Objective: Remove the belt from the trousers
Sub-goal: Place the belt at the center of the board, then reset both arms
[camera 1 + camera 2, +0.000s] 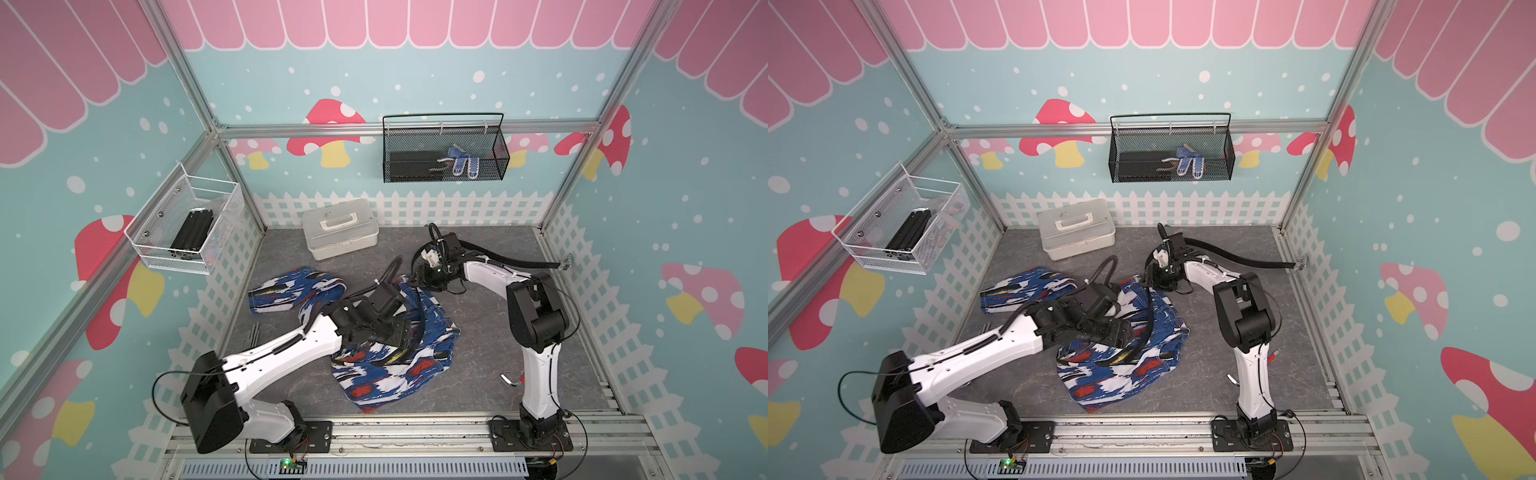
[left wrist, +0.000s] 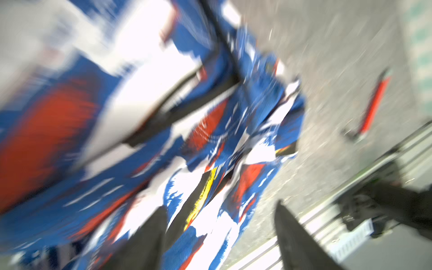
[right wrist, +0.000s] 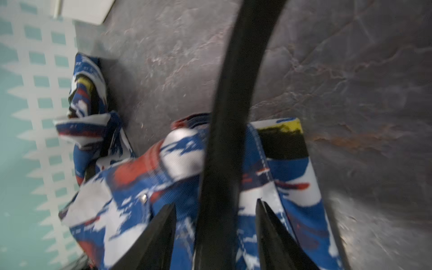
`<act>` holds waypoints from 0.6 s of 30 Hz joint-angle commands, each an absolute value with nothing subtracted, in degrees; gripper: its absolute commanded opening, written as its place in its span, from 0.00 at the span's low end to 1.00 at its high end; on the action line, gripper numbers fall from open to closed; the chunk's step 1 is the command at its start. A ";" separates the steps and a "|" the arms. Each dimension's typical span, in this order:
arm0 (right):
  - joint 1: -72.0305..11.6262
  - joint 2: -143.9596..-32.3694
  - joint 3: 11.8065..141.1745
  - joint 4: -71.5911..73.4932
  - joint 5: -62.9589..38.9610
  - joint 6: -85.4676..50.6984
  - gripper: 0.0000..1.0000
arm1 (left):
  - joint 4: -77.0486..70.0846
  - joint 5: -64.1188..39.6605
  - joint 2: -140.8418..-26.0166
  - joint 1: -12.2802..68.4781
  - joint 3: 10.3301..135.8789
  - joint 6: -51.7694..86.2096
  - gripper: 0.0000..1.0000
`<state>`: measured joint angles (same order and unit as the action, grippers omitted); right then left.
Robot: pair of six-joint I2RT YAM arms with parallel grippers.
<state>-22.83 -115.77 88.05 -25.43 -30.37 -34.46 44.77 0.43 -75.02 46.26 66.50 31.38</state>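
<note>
Grey marbled worktop (image 1: 478,353). Crumpled twill trousers (image 1: 390,374) are seen at frame centre. Glossy black belt (image 1: 515,262) is draped from them toward centre right. Right jaws are spread around the strap, not clamped. Left jaws are spread wide, empty.

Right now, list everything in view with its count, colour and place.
trousers: one, blue, white and red-orange, crumpled mid-table
belt: one, black, running from the trousers toward the right wall
lidded box: one, white, back of the table
mesh basket: one, black, on the back wall
gloves: two, blue and white, inside the mesh basket
wire basket: one, white, on the left wall
long pieces: several, black, inside the wire basket
tool: one, red-handled, near the right arm's base
table: one, grey marbled
left gripper: black, open, over the trousers
right gripper: black, open, belt passing between its jaws
</note>
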 commanded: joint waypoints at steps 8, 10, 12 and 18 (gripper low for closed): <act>-15.03 -82.71 74.67 -32.82 -17.65 -22.44 1.00 | 47.34 10.63 -72.56 20.08 68.55 20.26 0.99; -12.00 -78.67 68.16 -31.19 -11.00 -19.15 1.00 | 44.25 21.92 -73.92 17.16 66.92 22.51 0.99; -10.52 -74.80 61.52 -27.37 -3.40 -12.88 0.99 | 37.13 29.65 -73.93 13.84 62.56 23.68 0.99; -9.76 -68.17 38.09 -1.70 15.59 9.56 1.00 | 3.16 32.74 -73.59 9.20 42.61 9.26 0.99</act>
